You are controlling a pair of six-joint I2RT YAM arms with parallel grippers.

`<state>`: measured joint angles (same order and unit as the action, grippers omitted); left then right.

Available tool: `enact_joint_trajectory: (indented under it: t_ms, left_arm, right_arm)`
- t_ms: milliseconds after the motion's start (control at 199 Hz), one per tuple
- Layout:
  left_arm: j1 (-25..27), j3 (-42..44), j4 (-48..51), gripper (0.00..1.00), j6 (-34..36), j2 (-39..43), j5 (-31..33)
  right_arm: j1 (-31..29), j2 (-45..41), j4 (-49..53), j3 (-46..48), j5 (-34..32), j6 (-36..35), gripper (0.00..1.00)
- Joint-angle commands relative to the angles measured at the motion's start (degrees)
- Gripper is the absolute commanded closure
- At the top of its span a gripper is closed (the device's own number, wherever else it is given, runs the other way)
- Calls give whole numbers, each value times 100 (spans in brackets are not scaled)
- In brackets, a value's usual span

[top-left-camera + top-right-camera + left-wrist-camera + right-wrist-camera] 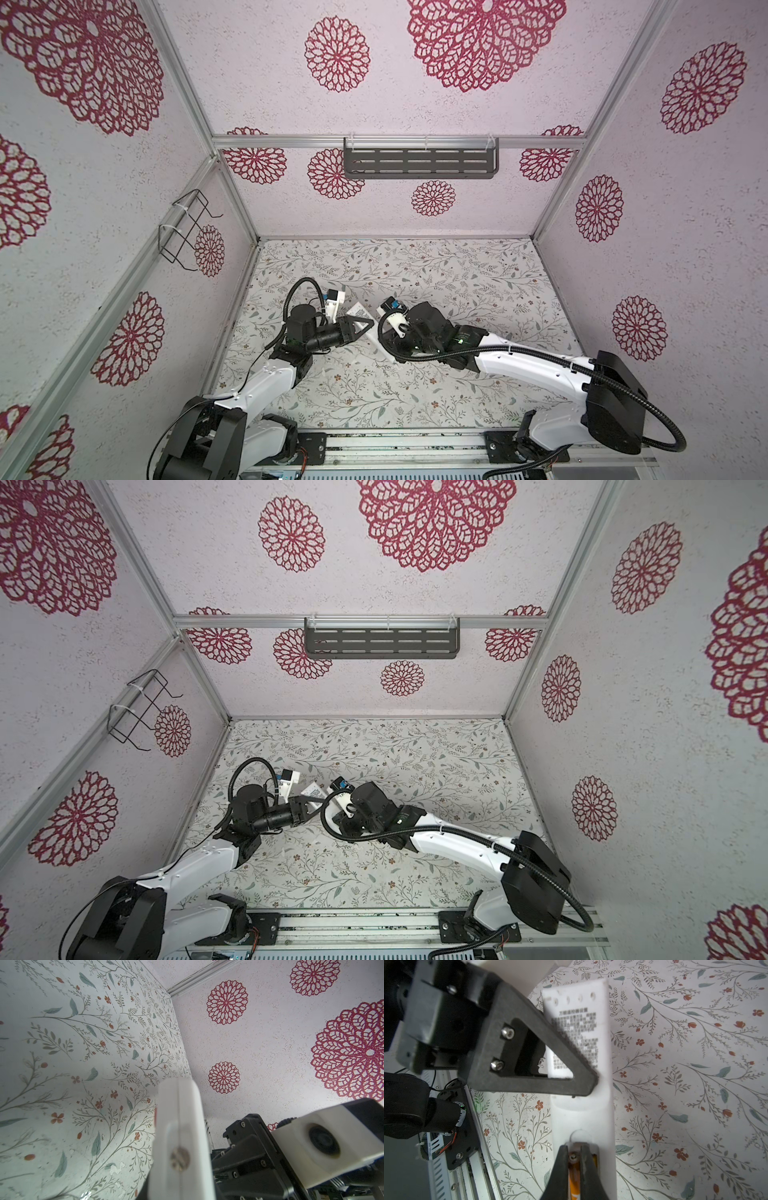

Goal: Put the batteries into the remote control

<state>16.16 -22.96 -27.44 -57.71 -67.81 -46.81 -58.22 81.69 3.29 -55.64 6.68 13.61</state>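
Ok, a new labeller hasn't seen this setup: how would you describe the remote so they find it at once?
On the flowered table, look where the two arms meet in the middle. The remote control is the slim white bar clamped in the left tool, printed label showing. Unlike the short orange battery in the right tool, it is long, flat and white.

Remote control [583, 1118] smooth matt white plastic; battery [573, 1183] glossy orange; tabletop [695, 1126] slightly glossy print
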Motion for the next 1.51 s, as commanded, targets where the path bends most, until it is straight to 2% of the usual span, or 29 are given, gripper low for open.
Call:
enact_joint_trajectory:
  t_ms: [0, 388, 755, 1178, 1349, 1505]
  left_arm:
    - [-111, -26, -753, 100, -289, 198, -134]
    - [-315, 28, -1328, 100, -676, 165, -303]
    - [-395, 55, -1475, 100, -789, 156, -364]
    - [-434, 21, -1437, 100, -858, 203, -452]
    - [-454, -126, -477, 100, -479, 551, -455]
    - [-584, -604, 1893, 100, 576, 1180, -144]
  right_arm:
    - [-115, -34, 192, 152, 150, -25, 93]
    - [-124, -39, 33, 540, 154, 41, 93]
    - [-137, -129, -83, 903, 141, 177, 93]
    - [-178, -673, 510, 803, -172, -36, 92]
    - [-104, -1156, 636, 737, -272, -94, 90]
    - [8, -1560, 647, 719, -340, -73, 84]
